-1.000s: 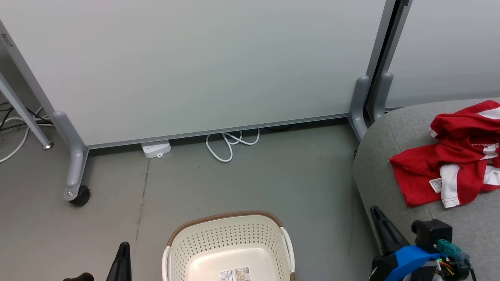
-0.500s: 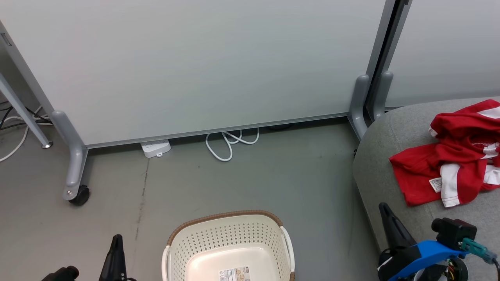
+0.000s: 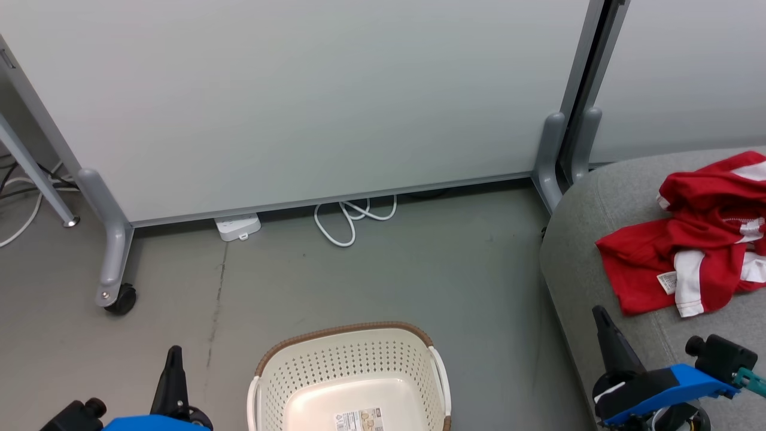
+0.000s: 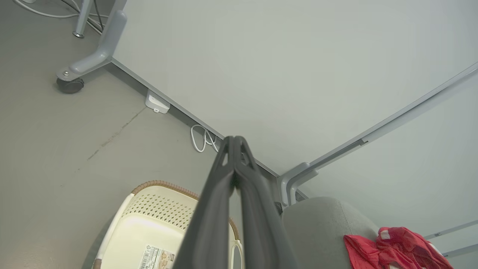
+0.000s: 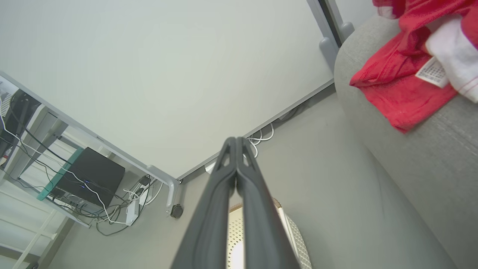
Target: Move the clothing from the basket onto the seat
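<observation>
Pulling back is what's new. Seat carries the clothing, bunched on top and clear of the edge, same spot as a sec ago. Basket sits on the floor w/ only its label on a bare bottom, so I judge the transfer done & arms retiring. Right gripper has slid right along the seat edge. Left gripper has crept up at lower left. Both sets of fingers are pressed together, holding nothing.
</observation>
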Motion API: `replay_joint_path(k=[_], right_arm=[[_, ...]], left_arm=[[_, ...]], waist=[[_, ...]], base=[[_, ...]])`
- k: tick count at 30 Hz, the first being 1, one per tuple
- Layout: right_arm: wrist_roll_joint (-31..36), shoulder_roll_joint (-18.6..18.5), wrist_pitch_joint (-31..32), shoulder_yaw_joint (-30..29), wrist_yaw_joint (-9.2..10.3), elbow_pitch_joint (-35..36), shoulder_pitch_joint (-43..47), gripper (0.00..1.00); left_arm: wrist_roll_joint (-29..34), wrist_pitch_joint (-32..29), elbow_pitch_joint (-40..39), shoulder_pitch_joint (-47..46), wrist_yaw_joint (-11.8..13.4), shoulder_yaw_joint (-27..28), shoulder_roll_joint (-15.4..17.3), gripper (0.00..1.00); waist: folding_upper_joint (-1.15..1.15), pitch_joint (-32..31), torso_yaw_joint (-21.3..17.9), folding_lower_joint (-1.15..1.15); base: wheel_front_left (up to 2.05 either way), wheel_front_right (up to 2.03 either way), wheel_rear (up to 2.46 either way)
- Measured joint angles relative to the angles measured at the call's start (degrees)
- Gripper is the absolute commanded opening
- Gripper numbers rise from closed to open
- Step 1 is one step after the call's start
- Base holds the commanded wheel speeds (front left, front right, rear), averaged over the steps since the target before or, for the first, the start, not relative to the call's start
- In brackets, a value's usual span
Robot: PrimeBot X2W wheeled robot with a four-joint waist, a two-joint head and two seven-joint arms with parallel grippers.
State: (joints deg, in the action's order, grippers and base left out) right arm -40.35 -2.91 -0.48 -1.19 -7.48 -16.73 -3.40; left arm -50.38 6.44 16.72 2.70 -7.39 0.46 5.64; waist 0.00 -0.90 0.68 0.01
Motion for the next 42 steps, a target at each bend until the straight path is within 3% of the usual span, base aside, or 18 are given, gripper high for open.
replay_joint_path(k=[42], right_arm=[[-28.65,0.01,3.92,-2.97,0.01,1.41,-1.19,0.0]], left_arm=[[-23.14,-7.12,-1.44,-4.8,0.0,3.2,-1.47,0.0]], waist=[[0.0,0.49,-0.31,0.0]], base=[[0.0,0.0,0.0]])
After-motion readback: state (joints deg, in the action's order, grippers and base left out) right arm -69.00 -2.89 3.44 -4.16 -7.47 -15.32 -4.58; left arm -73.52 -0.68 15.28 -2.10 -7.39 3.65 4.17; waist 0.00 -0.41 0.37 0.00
